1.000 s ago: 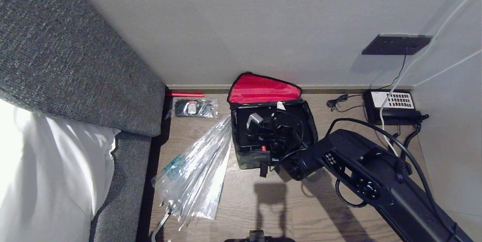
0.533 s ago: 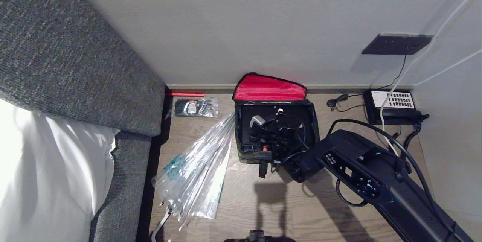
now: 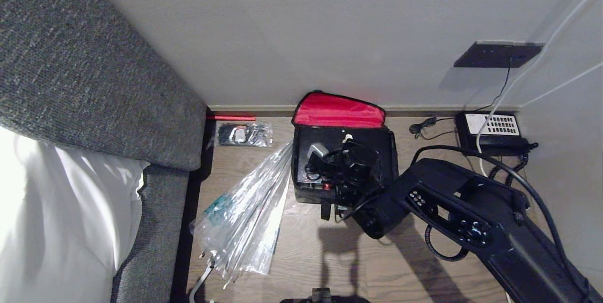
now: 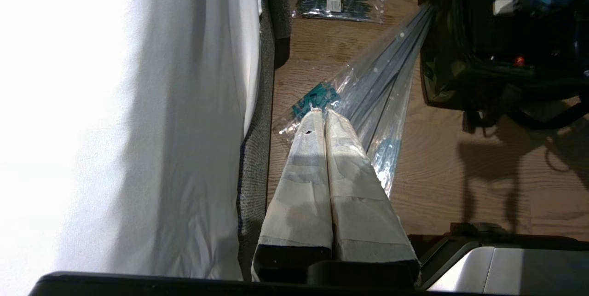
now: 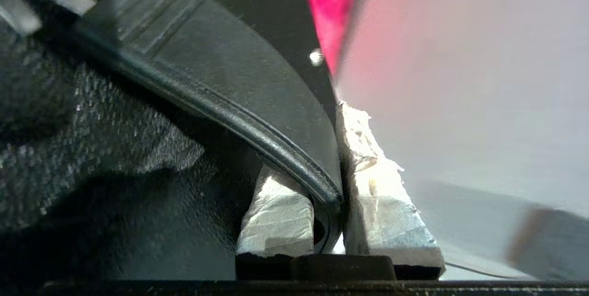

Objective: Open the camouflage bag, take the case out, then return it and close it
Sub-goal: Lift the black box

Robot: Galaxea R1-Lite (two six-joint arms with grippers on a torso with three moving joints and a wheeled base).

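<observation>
The camouflage bag [image 3: 297, 185] stands open on the wooden floor by the wall, its red-lined lid [image 3: 339, 110] raised. The glossy black case [image 3: 330, 140] lies inside it, a pale handle mount [image 3: 316, 150] showing. My right gripper [image 3: 347, 164] reaches down into the bag. In the right wrist view this gripper [image 5: 322, 167] is shut on the case's curved black handle [image 5: 221, 70], the red lining [image 5: 331, 6] beyond. My left gripper [image 4: 324, 116] hangs shut and empty above the umbrella, left of the bag [image 4: 441, 70].
A clear plastic umbrella [image 3: 245, 218] lies against the bag's left side. A packet of black ties [image 3: 244, 134] and a red stick [image 3: 231, 118] sit by the wall. A grey sofa [image 3: 94, 81] fills the left, a telephone [image 3: 492, 131] with cables the right corner.
My right gripper has closed on the case's handle. The bag has turned squarer to the wall and its lid has shifted slightly right. The right arm's elbow has moved right.
</observation>
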